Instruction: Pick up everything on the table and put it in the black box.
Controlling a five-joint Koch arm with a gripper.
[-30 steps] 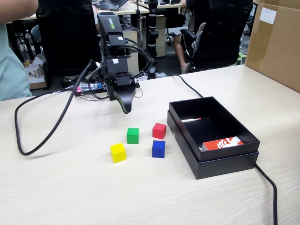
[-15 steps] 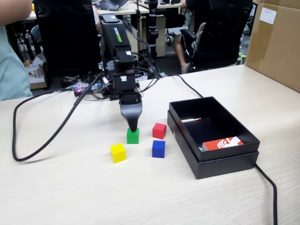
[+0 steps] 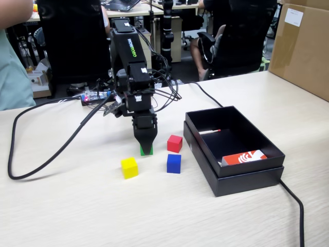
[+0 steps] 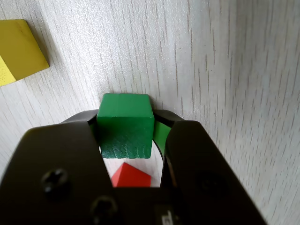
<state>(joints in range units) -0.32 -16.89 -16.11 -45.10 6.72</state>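
Note:
My gripper [image 3: 146, 145] points straight down at the table, its jaws closed round a green cube [image 3: 149, 152]. In the wrist view the green cube [image 4: 125, 129] sits between the black jaws of the gripper [image 4: 126, 140], at table level. A yellow cube [image 3: 129, 167] lies front left of it and also shows in the wrist view [image 4: 18, 49]. A blue cube [image 3: 174, 163] and a red cube [image 3: 175, 143] lie to the right. The red cube [image 4: 131, 177] shows through the jaw gap. The black box [image 3: 241, 180] stands open on the right.
The box holds a red-and-white card [image 3: 244, 157] and a thin white stick [image 3: 209, 131]. A black cable [image 3: 36, 154] loops over the table's left side, and another cable [image 3: 295, 206] runs past the box's front right. A cardboard box [image 3: 303, 46] stands at the far right.

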